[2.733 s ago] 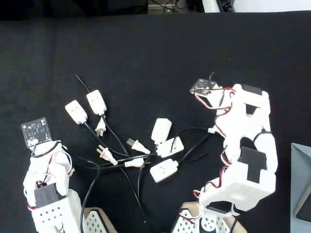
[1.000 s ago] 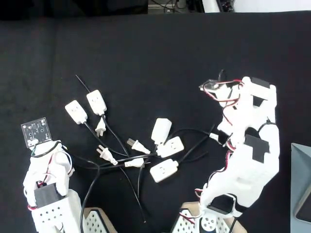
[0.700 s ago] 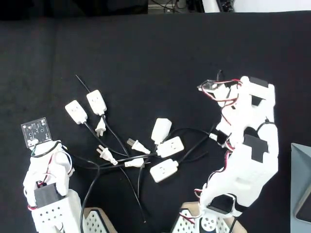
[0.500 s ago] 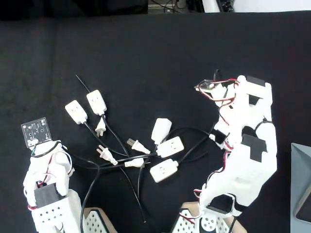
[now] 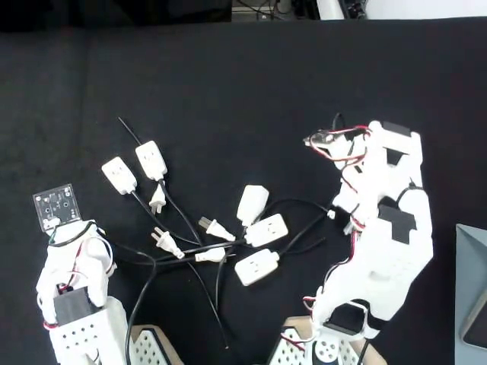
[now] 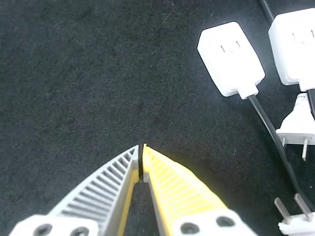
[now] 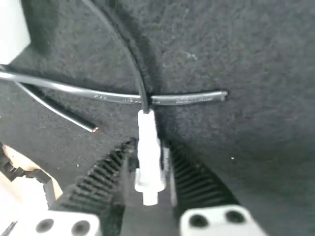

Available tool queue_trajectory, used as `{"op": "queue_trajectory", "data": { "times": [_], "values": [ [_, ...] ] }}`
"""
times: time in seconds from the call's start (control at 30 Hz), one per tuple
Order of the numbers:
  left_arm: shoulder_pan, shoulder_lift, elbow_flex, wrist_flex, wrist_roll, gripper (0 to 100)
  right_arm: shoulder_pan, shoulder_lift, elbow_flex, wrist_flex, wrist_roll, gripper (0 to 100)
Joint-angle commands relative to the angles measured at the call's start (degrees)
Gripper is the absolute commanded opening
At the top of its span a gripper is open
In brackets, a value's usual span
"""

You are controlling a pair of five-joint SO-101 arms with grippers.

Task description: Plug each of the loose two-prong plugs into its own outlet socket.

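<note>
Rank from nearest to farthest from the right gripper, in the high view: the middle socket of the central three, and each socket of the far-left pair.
The right gripper holds a plug at the table's right.
1. Middle socket of the central three, just left of it.
2. Right socket of the far-left pair.
3. Left socket of that pair, farthest out.

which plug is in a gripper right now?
The white plug in the right gripper, shut on it; the other four lie loose by the sockets.
</note>
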Motion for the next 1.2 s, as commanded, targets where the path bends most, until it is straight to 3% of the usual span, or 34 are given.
{"op": "queue_trajectory", "data": {
  "times": [0.0,0.27,0.63,0.77,0.93,1.17],
  "values": [
    [-0.6,-0.2,-0.2,-0.7,-0.4,3,0.2,-0.2,-3.6,1.7,-1.1,1.8],
    [-0.5,-0.2,-0.2,-0.9,-0.4,3,2.1,-9.1,-8.2,12.0,-2.2,1.1],
    [0.0,-0.2,-1.5,-2.0,0.0,3,2.0,-25.8,-7.9,15.5,-19.9,1.2],
    [0.0,-0.2,-1.8,-6.9,-0.3,3,0.9,-31.1,-7.5,16.5,-31.5,1.2],
    [2.8,0.2,-2.6,-11.8,-0.4,3,-2.7,-40.0,-1.6,11.8,-38.9,1.1],
    [13.6,0.3,-15.0,-1.3,-0.4,3,-11.9,-60.8,16.8,-1.2,-48.5,1.1]
  ]
}}
